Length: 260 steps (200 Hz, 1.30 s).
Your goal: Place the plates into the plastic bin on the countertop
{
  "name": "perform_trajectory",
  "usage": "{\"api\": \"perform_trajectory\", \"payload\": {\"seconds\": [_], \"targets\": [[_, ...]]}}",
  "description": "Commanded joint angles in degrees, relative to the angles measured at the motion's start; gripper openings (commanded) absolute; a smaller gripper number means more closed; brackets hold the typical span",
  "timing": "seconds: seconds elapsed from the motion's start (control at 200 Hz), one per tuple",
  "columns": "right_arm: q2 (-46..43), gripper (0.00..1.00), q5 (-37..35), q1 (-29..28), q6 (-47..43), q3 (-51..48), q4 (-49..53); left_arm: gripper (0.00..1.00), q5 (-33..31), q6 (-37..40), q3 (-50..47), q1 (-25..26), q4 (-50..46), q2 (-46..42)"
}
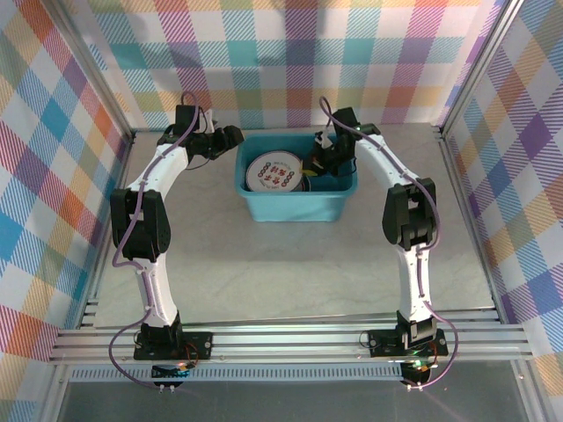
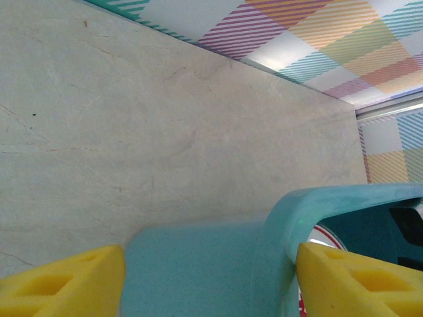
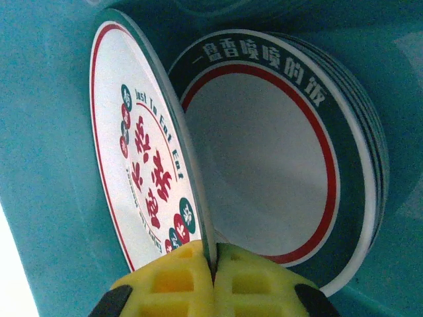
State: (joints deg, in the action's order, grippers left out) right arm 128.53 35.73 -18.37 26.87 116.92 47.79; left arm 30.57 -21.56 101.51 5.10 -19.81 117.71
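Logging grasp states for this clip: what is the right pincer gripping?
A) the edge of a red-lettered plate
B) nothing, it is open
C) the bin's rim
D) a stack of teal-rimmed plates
A: the right pincer is shut on the rim of the red-lettered plate, standing on edge inside the plastic bin.

Plaid walls (image 1: pixel 290 53), metal rail (image 1: pixel 290 339).

A lab test cell: marble-look countertop (image 1: pixel 264 264) boxed by plaid walls (image 1: pixel 290 61) at nine, twelve, three o'clock, aluminium rail (image 1: pixel 290 338) at six.
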Motion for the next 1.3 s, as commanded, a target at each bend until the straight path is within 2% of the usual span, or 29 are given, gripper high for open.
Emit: {"api": "perform_trajectory", "payload": {"seconds": [0.0, 0.38, 0.605, 0.885, 1.1, 1.295], "targets": [[1.96, 0.00, 0.90, -1.31, 0.78, 0.01, -2.73, 0.69, 0.99, 0.74, 0.00, -0.36, -0.39, 0.60], [4.93, 0.00, -0.33, -1.83, -0.15, -0.55, -1.64, 0.69, 0.99, 0.61, -0.13, -0.44, -0.40, 1.31], [4.89, 0.12, -2.65, -2.08, -0.88, -0.75, -1.11, 0.69, 0.99, 0.22, 0.15, -0.43, -0.23, 1.81], [4.07, 0.45, -3.70, -2.11, -0.60, -0.57, -1.04, 0.69, 0.81, 0.03, 0.31, -0.44, -0.31, 1.74], [1.54, 0.63, -5.00, -2.11, -0.30, -0.42, -1.81, 0.69, 0.26, 0.12, 0.26, -0.45, -0.49, 0.99], [-1.43, 0.74, -7.28, -2.09, -1.65, -0.42, -1.47, 0.69, -0.67, 0.48, 0.21, -0.42, -0.67, 0.09]]}}
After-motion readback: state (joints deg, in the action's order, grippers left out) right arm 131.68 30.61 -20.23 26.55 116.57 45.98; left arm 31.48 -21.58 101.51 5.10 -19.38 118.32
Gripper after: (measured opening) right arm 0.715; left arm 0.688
